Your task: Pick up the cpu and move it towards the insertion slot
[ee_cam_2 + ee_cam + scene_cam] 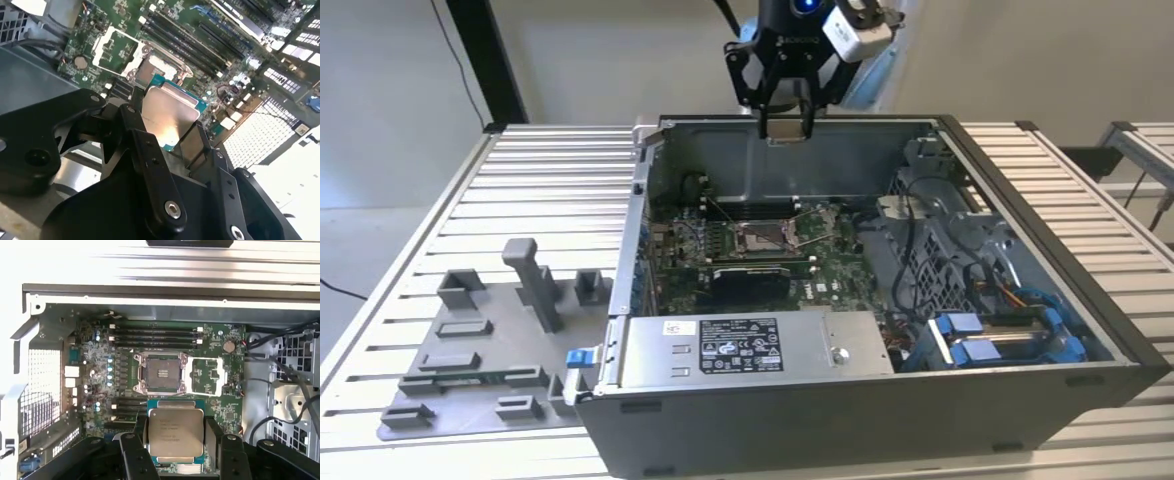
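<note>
Cpu [176, 434] clamped flat between 2 gripper [176, 437] fingers [150, 165], above the insertion slot [161, 373]. Needed level carriage, square to the socket frame.

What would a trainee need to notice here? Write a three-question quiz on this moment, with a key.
1. True or false: the gripper is closed on the cpu.
2. In the first wrist view, the insertion slot is: A) covered by the cpu, B) uncovered with its pin grid showing, C) hidden by cables.
3. In the exterior view, over which part of the computer case does the gripper hang?

Key
1. True; fingers press on two opposite edges of the chip.
2. B.
3. Over the case's far wall, above the motherboard, with the slot lying below it inside the case.
</note>
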Controlling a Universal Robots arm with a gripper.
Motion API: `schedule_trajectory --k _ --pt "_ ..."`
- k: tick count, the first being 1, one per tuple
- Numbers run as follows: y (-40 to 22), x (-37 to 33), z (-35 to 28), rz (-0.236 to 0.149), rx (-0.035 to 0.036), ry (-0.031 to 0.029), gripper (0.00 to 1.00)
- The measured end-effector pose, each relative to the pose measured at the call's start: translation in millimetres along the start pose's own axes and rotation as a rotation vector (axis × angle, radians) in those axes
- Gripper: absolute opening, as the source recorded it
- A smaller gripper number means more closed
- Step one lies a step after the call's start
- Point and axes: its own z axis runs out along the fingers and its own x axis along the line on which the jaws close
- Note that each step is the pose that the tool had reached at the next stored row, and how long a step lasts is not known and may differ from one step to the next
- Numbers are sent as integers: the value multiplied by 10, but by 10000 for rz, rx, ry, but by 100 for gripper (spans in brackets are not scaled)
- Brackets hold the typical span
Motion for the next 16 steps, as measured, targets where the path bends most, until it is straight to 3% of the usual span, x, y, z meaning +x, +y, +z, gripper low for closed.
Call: schedule_trajectory --k 8,16 --pt "126 34 28 0 0 -3 0" --pt "140 34 29 0 1 -2 0"
